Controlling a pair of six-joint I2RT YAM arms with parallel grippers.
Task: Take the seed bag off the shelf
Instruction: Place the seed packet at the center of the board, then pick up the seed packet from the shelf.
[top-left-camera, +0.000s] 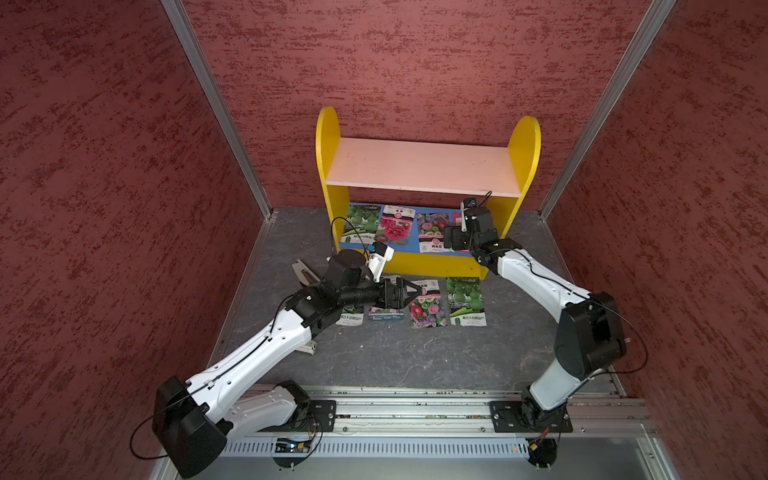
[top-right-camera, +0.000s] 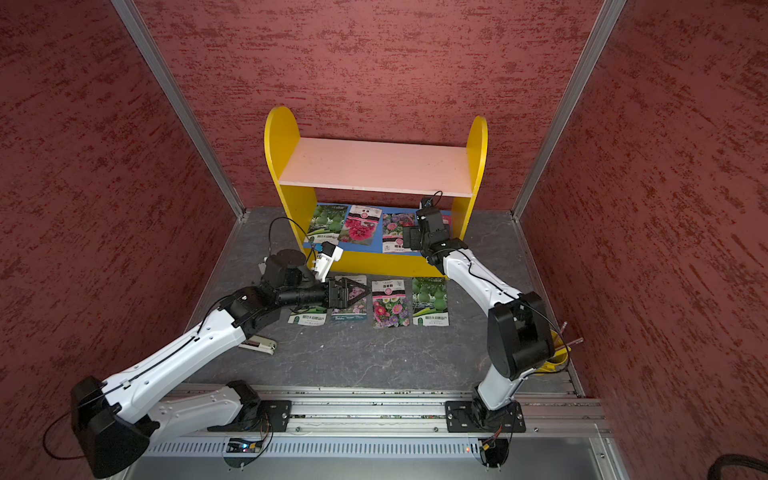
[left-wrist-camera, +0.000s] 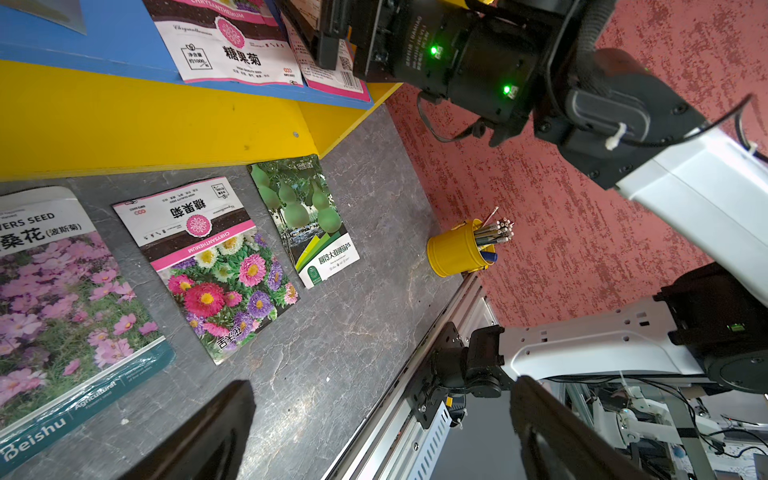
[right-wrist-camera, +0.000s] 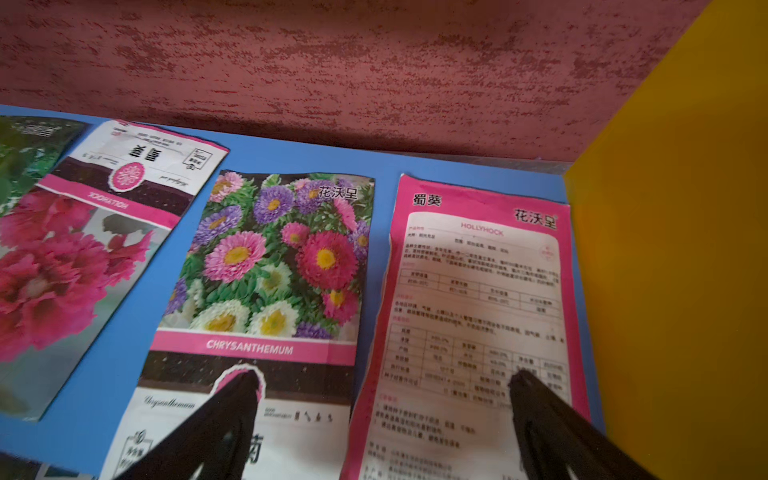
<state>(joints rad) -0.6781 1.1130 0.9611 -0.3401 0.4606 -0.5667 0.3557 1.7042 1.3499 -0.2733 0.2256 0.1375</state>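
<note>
- Left gripper (top-left-camera: 415, 290), jaws wide and empty, is seen above four floor bags (top-left-camera: 466, 301).
- Four shelf bags (top-left-camera: 397, 226) are laid flat on the shelf's (top-left-camera: 328, 137) blue board (right-wrist-camera: 291, 153): green gourds, red hollyhock, mixed chrysanthemums, a pink text-printed back.
- Right gripper (right-wrist-camera: 384, 376), jaws wide and empty, is held over the last two, beside the yellow side panel (right-wrist-camera: 673, 249).

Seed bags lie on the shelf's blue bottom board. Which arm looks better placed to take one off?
Likely right. The right gripper, open, sits inside the shelf just above the chrysanthemum bag and pink hollyhock bag on the blue board. The left gripper, also open, hovers over tabletop bags.
</note>
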